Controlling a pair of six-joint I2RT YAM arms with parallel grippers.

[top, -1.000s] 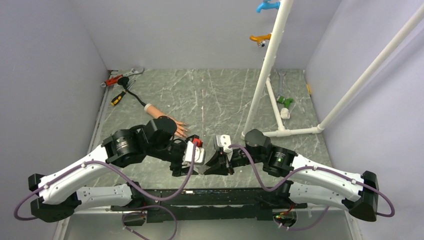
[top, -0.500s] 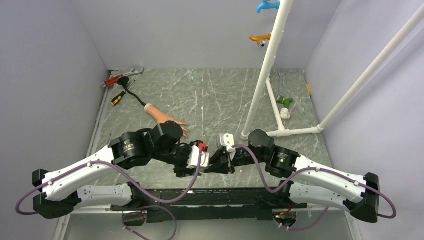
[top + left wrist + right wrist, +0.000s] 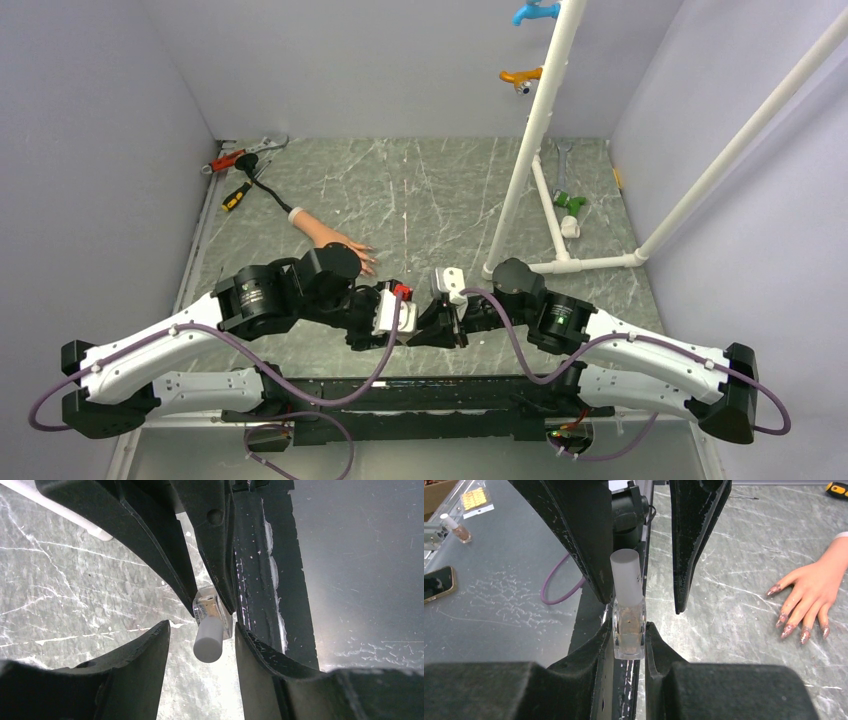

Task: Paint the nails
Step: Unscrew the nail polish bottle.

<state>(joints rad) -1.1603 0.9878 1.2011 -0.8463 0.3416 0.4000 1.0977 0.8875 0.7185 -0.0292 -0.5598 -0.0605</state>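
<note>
Nails [image 3: 787, 631]: five, long, pointed, reddish-pink, surface glittery and patchy; one on each fingertip of mannequin hand [image 3: 819, 587]. Hand flesh-coloured, palm down, flat on grey-green marbled table [image 3: 440, 190], fingers spread. Short forearm runs toward far left corner, ending in white cuff [image 3: 296, 213]; fingertips point toward near right. Position: left half of table, middle depth. In overhead view palm partly hidden, only a few nails showing.

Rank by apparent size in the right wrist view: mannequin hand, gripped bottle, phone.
1. mannequin hand, cropped by the edge.
2. gripped bottle, almost as big; it is nearest the camera, so unsure.
3. phone.
</note>
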